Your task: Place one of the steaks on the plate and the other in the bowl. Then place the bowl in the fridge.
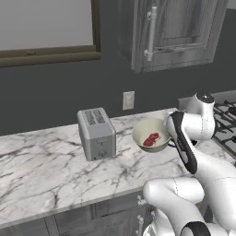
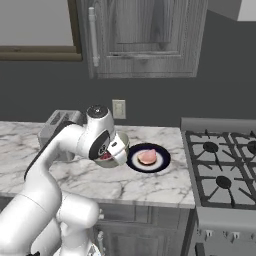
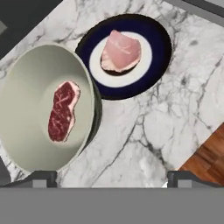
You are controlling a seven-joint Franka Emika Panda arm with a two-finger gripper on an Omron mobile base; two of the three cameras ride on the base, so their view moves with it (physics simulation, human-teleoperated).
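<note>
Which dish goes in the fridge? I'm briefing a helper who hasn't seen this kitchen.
On the marble counter, between the toaster and the stove, two dishes sit together. Take the deep cream-green bowl holding the dark red steak, not the flat navy-rimmed plate.

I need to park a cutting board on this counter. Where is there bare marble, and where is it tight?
Bare marble lies left of the toaster, along the front edge before it, and between the plate and the stove. It is crowded where the bowl, plate and gripper meet.

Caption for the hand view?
Marbled red steak in the bowl, pale pink steak on the plate, marble counter beneath.
</note>
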